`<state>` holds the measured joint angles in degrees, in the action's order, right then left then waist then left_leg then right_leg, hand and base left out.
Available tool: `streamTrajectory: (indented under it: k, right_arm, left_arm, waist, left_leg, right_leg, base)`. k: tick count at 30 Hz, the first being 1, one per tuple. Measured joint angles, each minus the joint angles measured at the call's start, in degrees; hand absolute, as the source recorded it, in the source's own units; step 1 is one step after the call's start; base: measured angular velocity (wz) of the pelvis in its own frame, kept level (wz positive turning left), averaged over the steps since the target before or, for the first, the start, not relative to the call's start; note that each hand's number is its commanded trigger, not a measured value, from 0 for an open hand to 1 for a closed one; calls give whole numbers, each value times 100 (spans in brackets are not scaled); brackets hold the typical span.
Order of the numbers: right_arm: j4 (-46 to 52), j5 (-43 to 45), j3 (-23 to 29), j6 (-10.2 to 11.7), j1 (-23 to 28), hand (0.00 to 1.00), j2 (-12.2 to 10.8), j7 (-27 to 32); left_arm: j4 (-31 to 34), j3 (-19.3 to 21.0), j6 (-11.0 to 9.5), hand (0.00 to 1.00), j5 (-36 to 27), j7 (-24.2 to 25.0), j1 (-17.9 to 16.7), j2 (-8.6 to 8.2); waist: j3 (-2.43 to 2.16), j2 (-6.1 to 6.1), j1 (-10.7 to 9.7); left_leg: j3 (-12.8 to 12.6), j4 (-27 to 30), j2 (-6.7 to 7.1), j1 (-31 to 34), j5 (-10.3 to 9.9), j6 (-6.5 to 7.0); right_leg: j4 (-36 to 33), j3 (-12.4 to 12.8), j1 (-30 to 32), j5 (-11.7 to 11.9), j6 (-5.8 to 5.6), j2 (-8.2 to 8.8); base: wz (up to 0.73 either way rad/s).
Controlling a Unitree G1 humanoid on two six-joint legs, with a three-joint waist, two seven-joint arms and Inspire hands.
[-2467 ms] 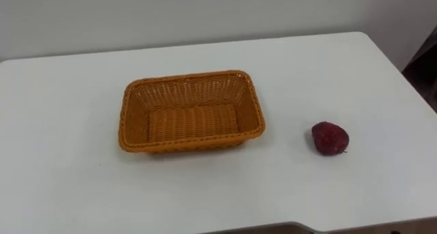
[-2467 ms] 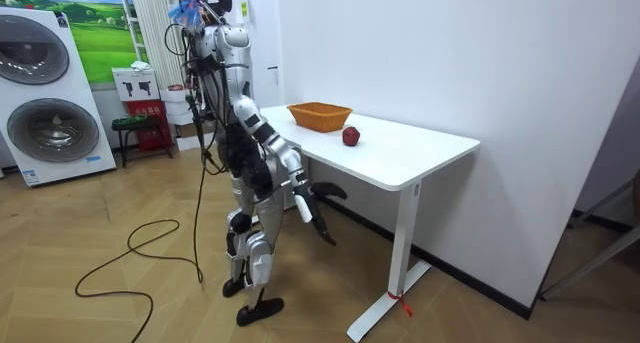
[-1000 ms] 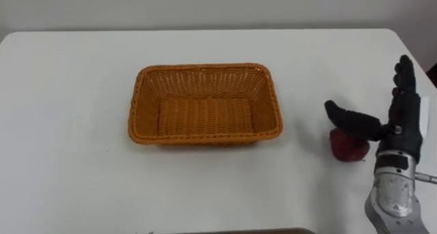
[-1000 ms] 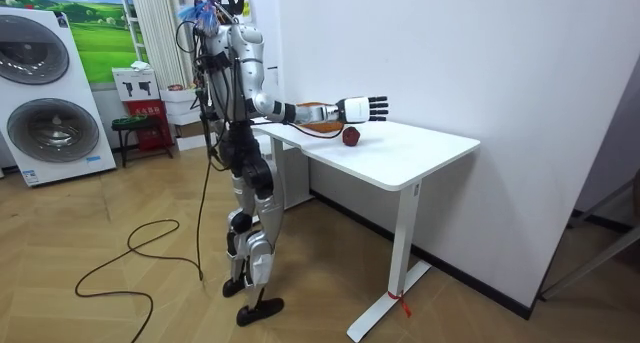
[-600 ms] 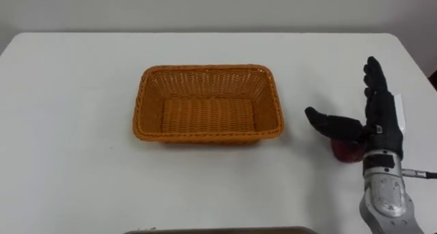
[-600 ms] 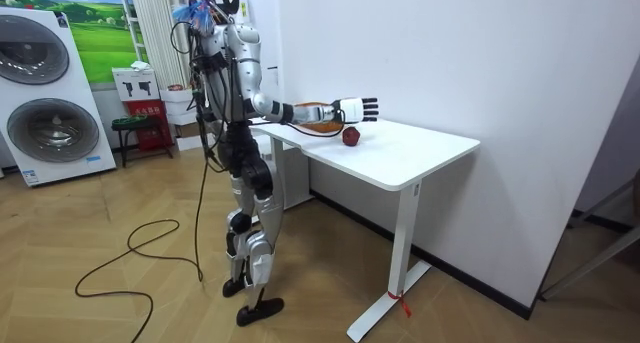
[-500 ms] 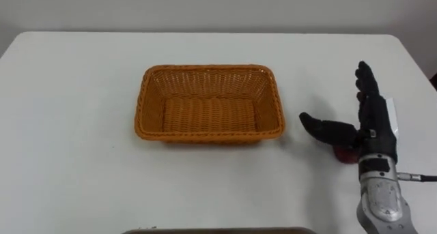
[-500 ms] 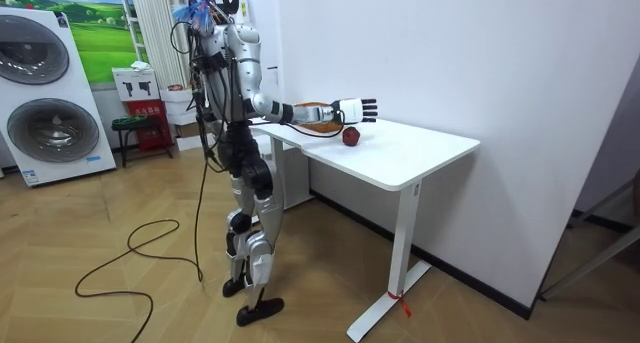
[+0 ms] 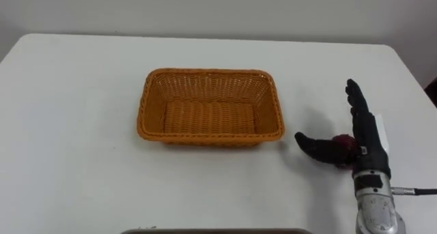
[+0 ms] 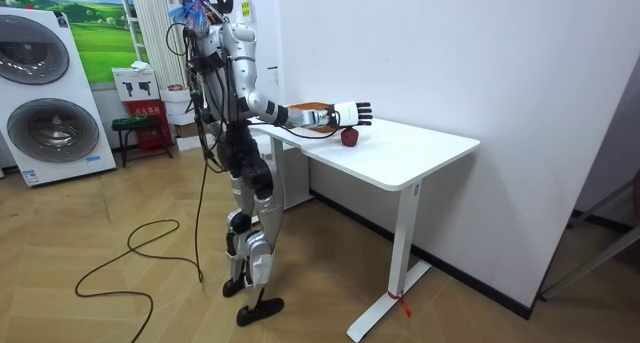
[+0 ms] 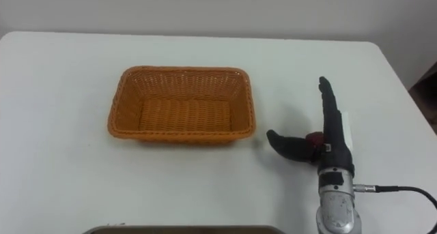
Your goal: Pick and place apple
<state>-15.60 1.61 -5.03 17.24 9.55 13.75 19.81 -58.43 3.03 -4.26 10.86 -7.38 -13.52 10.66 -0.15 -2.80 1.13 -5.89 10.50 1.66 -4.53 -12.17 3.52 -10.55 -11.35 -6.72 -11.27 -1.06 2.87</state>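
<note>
Head eye views look down closely on table (image 9: 68, 125) and basket (image 9: 208, 91); the distant room view shares both.

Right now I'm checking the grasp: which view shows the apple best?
The room view: the apple shows whole, beside the right hand. In both eye views that hand hides most of it; a red patch shows behind the thumb.

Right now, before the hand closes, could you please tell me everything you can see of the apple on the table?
The apple is dark red and roundish, and most of it is hidden behind the right hand. It rests on the white table, to the right of the woven basket and apart from it. The hand is open, with its thumb to the apple's left and its straight fingers to the right, so the apple sits in the gap between them. I cannot tell whether the hand touches it.
</note>
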Motion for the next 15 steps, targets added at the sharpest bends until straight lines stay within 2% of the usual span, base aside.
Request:
streamTrajectory:
  k: [15]
  right_arm:
    - [-441, 567, 32, 383, 64, 0, -2, 128]
  left_arm:
    - [0, 0, -119, 0, -3, 5, 7, 2]
  waist:
    - [-15, 29, -27]
  left_leg:
    - [-3, 28, -6, -9, 0, 1]
  right_leg:
    - [-8, 8, -17, 21, 9, -2]
  base:
    - [0]
